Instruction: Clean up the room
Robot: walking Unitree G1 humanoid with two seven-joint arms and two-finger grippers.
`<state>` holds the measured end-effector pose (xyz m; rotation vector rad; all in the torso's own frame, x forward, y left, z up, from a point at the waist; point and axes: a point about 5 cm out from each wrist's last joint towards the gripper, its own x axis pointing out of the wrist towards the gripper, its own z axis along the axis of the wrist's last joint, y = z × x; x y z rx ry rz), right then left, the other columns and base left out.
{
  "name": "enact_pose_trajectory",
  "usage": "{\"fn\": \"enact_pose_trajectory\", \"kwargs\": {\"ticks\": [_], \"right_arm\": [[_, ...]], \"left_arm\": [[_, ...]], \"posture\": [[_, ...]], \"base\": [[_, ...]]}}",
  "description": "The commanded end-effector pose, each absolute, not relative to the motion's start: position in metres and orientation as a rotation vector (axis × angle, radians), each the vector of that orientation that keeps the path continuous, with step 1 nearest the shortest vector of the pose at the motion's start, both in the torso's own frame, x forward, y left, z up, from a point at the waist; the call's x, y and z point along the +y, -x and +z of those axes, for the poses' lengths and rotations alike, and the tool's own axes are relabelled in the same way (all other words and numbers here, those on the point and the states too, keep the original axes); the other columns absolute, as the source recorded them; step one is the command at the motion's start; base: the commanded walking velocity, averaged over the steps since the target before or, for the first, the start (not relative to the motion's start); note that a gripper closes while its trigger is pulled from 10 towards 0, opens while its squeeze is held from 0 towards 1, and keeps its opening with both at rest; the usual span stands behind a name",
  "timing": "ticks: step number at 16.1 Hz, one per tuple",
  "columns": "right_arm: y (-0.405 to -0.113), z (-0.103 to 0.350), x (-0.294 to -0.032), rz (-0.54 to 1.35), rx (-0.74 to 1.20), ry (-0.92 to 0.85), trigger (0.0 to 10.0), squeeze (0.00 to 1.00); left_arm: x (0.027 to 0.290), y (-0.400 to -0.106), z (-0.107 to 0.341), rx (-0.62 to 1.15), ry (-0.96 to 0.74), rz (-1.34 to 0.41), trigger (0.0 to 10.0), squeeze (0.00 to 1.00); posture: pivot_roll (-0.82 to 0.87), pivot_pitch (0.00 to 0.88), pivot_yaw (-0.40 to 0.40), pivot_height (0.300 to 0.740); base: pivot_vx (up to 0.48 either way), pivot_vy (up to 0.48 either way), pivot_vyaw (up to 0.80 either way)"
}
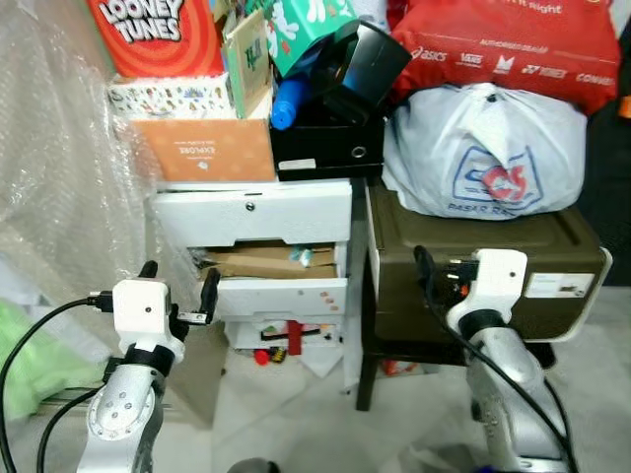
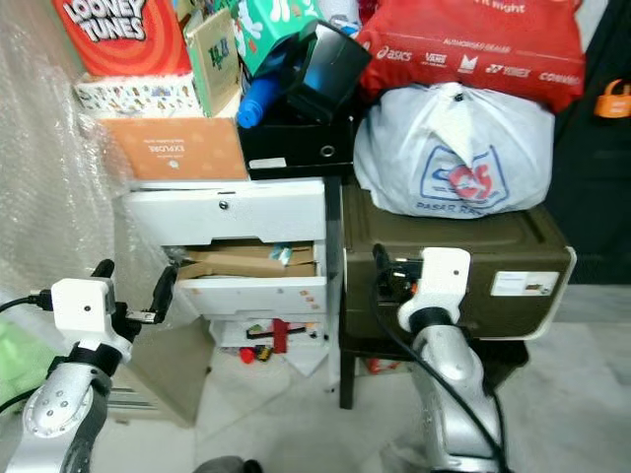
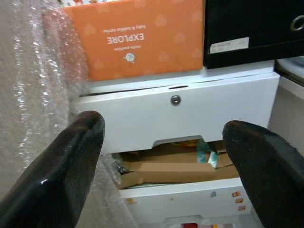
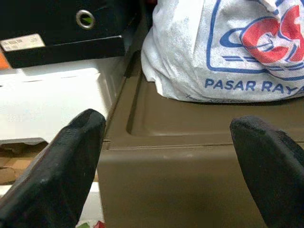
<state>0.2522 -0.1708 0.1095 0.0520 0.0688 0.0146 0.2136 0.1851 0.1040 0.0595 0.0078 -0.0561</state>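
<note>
A white drawer unit (image 1: 251,215) stands ahead, its middle drawer (image 1: 281,294) pulled out and holding flat cardboard (image 1: 266,262). Small red toys and papers (image 1: 281,345) lie on the floor under it. My left gripper (image 1: 179,279) is open and empty, raised in front of the drawer unit's left side; in the left wrist view its fingers (image 3: 61,175) frame the top drawer's lock (image 3: 175,99). My right gripper (image 4: 166,161) is open and empty, facing the brown storage box (image 1: 473,246) beside the drawers.
An orange box (image 1: 202,148), a black box (image 1: 325,148) and a Looney Tunes box (image 1: 148,30) are stacked on the drawers. A white plastic bag (image 1: 483,153) and a red bag (image 1: 503,39) rest on the brown box. Bubble wrap (image 1: 59,177) hangs at the left.
</note>
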Motion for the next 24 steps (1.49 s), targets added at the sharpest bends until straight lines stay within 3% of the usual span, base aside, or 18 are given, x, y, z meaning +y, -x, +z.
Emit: {"fn": "enact_pose_trajectory", "kwargs": {"ticks": [1,10,18,21,24], "right_arm": [[-0.252,0.114,-0.169,0.021,0.060,-0.051,10.0,0.00],[-0.262,0.115,-0.163,0.050,0.057,-0.037,10.0,0.00],[-0.284,0.109,-0.151,0.142,0.097,0.010,10.0,0.00],[-0.290,0.108,-0.147,0.151,0.092,0.001,10.0,0.00],[-0.293,0.111,-0.148,0.128,0.061,-0.010,10.0,0.00]], "left_arm": [[0.188,-0.216,0.108,-0.011,-0.063,-0.046,10.0,0.00],[0.181,-0.228,0.114,-0.044,-0.076,-0.068,10.0,0.00],[0.172,-0.223,0.109,-0.061,-0.032,-0.007,10.0,0.00],[0.176,-0.232,0.115,-0.092,-0.051,0.007,10.0,0.00],[0.179,-0.235,0.117,-0.098,-0.048,0.007,10.0,0.00]], "posture": [[-0.14,0.000,0.060,0.740],[-0.12,0.000,0.024,0.740],[-0.08,0.000,-0.115,0.740],[-0.06,0.000,-0.100,0.740],[-0.08,0.000,-0.030,0.740]], "base": [[0.000,0.000,0.00],[0.000,0.000,0.80],[0.000,0.000,0.00],[0.000,0.000,0.00],[0.000,0.000,0.00]]}}
